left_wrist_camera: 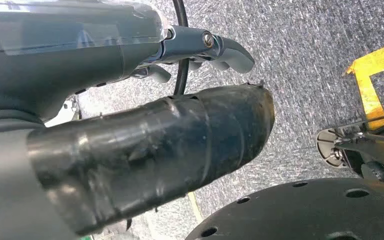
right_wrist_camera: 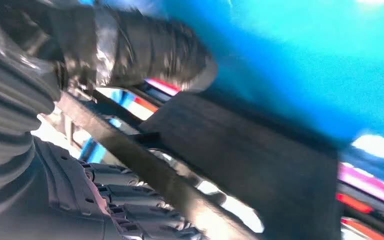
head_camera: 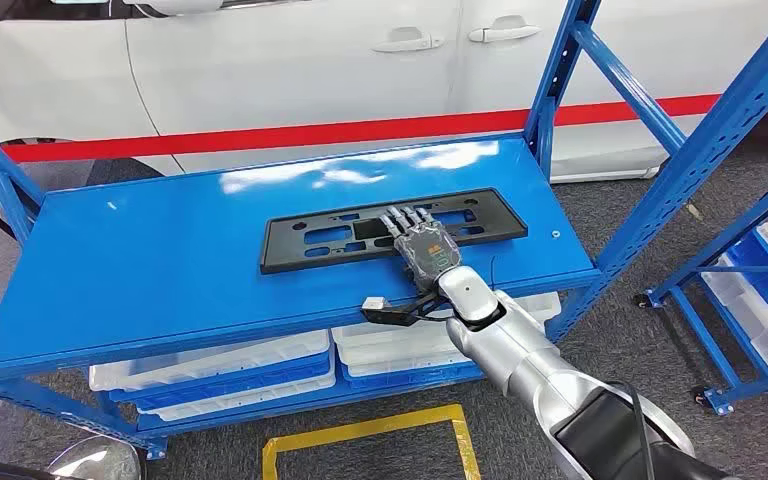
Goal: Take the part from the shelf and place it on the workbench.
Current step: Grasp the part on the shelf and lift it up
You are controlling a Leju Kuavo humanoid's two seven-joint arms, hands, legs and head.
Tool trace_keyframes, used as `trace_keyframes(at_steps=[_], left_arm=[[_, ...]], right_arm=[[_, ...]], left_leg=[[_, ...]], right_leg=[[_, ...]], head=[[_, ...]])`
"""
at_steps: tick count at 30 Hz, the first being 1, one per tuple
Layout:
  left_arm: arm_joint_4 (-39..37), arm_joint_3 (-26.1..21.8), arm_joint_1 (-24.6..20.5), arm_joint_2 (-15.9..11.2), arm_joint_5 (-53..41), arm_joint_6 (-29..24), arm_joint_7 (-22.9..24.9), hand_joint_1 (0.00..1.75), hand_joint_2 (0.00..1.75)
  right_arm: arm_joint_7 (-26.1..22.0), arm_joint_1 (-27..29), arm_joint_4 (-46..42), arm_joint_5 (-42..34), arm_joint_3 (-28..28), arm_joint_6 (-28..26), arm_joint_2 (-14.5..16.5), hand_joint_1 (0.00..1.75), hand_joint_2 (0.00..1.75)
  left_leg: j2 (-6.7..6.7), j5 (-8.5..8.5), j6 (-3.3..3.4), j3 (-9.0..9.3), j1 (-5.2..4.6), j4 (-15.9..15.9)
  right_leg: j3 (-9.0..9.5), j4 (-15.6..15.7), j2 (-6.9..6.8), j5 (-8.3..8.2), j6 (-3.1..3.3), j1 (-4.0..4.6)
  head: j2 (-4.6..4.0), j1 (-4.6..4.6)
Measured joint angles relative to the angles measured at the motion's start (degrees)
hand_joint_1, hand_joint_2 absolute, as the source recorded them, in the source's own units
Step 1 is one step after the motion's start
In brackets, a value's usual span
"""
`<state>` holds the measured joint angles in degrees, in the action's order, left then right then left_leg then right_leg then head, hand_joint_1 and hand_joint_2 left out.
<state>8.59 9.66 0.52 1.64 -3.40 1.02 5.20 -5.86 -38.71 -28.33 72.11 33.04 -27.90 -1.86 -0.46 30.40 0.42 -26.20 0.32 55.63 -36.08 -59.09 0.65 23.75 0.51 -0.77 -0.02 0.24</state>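
A long flat black part with cut-outs lies across the blue shelf board. My right hand reaches in from the lower right and lies on the part's right half, fingers spread over its top. In the right wrist view the part passes between the black-taped thumb on the shelf side and the fingers, so the hand grips its near edge. My left hand hangs over the grey floor and holds nothing.
Blue uprights and a diagonal brace frame the shelf's right end. White bins sit on the level below. A second blue rack with bins stands at the right. A white car is behind. Yellow floor marking lies in front.
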Motion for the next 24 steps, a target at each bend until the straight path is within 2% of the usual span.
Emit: trace_keyframes(at_steps=[1,2,4,24], left_arm=[[0.0,0.0,0.0,0.0,0.1,0.02,0.0,0.0,0.58],[0.0,0.0,0.0,0.0,0.17,0.03,0.0,0.0,0.87],[0.0,0.0,-0.01,0.0,0.38,0.09,-0.01,0.0,1.75],[0.0,-0.07,0.1,-0.02,1.39,0.51,-1.29,0.0,1.75]], right_arm=[[-0.11,0.03,0.0,0.01,0.06,0.03,0.09,1.75,1.75],[-0.18,0.07,-0.01,0.01,0.13,0.06,0.18,1.75,1.75],[-0.46,0.22,-0.2,0.01,0.36,0.14,0.49,1.75,1.75],[-1.44,2.71,-6.35,-1.34,1.37,0.98,0.2,1.75,1.75]], left_leg=[[0.0,0.0,0.0,0.0,0.0,0.0],[0.0,0.0,0.0,0.0,0.0,0.0],[0.0,0.0,0.0,0.0,0.0,0.0],[0.0,0.01,-0.02,-0.03,-0.01,0.0]], right_leg=[[0.0,0.0,0.0,0.0,0.0,0.0],[0.0,0.0,0.0,0.0,0.0,0.0],[-0.01,0.0,-0.02,0.0,0.0,0.01],[-0.02,0.01,-0.02,0.02,-0.01,0.01]], head=[[0.0,0.0],[0.01,0.0],[0.01,0.0],[0.01,0.0]])
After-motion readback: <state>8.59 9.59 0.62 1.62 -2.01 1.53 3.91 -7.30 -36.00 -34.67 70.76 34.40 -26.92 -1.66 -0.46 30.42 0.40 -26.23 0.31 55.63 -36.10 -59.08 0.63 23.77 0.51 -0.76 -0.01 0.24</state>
